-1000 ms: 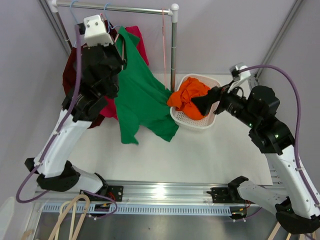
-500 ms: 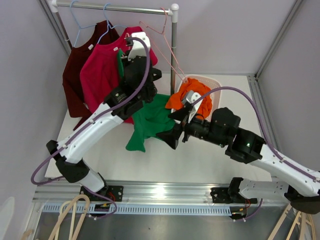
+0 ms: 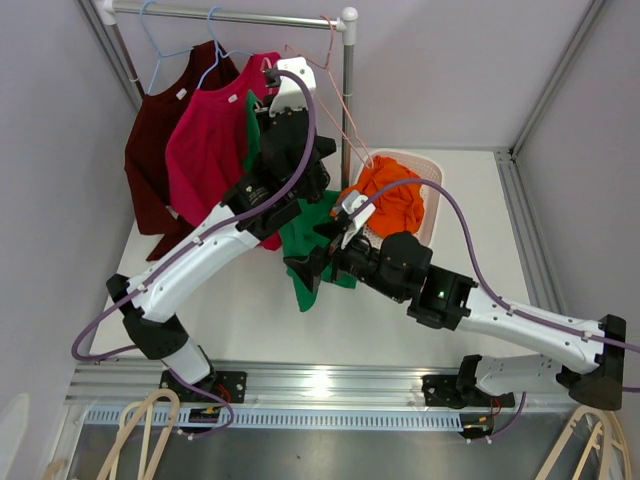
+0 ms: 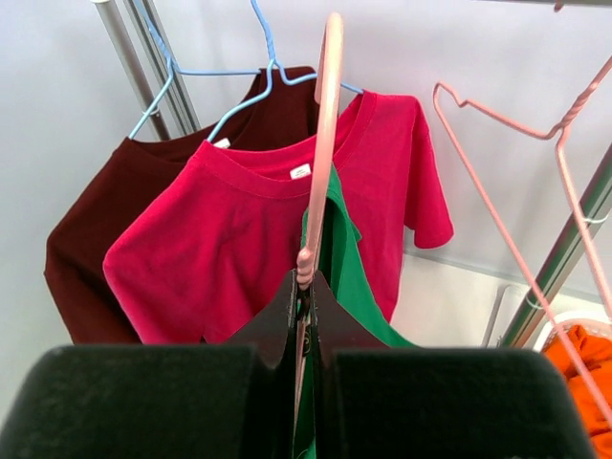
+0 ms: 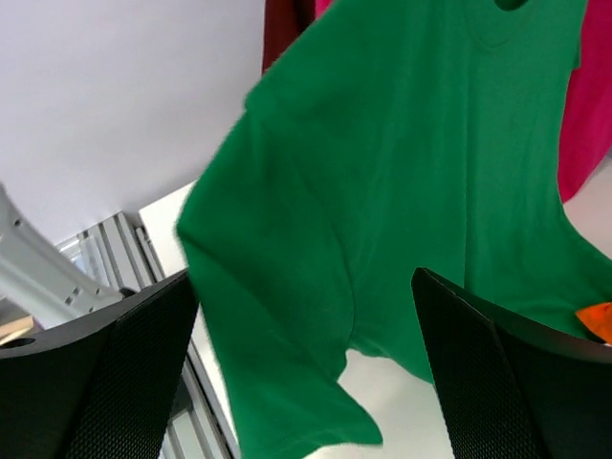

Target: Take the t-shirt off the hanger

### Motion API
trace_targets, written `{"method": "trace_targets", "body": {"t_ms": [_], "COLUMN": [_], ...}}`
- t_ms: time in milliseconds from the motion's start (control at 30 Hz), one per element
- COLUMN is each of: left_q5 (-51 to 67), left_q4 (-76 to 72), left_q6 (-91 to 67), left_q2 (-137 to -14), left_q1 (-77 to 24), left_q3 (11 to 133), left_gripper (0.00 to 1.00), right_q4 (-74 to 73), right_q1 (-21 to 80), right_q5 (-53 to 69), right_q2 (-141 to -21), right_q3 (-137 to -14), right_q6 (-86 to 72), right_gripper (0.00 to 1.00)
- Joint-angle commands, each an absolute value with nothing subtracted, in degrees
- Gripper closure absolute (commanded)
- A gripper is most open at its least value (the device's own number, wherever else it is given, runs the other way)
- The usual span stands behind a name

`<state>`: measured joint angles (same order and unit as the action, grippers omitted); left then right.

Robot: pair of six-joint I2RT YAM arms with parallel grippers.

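A green t-shirt [image 3: 308, 232] hangs on a pink hanger [image 4: 325, 143], off the rail. My left gripper [image 4: 308, 287] is shut on the hanger's wire just above the shirt's collar [image 4: 342, 251]; in the top view it [image 3: 266, 108] is high up in front of the rack. My right gripper [image 3: 312, 252] is open, well above the table at the shirt's lower edge. In the right wrist view the green cloth [image 5: 382, 191] fills the space between and beyond its wide-open fingers [image 5: 96, 382], and I cannot tell whether they touch it.
A metal rail [image 3: 230, 14] holds a dark red shirt [image 3: 150, 150] and a crimson shirt [image 3: 205, 150] on blue hangers, plus an empty pink hanger [image 3: 335, 100]. A white basket [image 3: 432, 215] with an orange garment [image 3: 395, 195] stands behind the right arm.
My left gripper has carried the hanger and green shirt from the rail to the right and forward. My right arm has swung left from the basket to the shirt's lower edge.
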<state>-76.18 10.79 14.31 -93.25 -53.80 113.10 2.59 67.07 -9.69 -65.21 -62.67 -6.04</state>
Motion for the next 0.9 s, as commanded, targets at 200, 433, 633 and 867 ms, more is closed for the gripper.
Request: {"method": "trace_targets", "body": {"t_ms": [200, 433, 633, 867], "left_q5": [-76.8, -76.7, -75.7, -71.3], "left_q4": [5.3, -3.7, -4.8, 4.9], "left_q6": [18.1, 25.2, 26.6, 17.5], "left_q2": [-92.6, -94.7, -96.2, -97.2], "left_q1": [-54.8, -54.6, -53.8, -49.1], "left_q3": [116.0, 116.8, 118.4, 121.1], "left_gripper": [0.99, 0.99, 0.99, 0.99], "right_q4": [8.6, 7.6, 5.3, 0.3], "right_q1": [67.9, 68.9, 71.0, 76.2], "right_q5": [-14.7, -15.4, -18.5, -23.3], "right_q2": [-71.0, -72.1, -69.2, -62.4], "right_q3": [-66.4, -65.2, -63.5, -61.8], "right_q6": [-8.2, -10.3, -10.7, -10.9], "right_gripper": [0.15, 0.29, 0.94, 1.0]}}
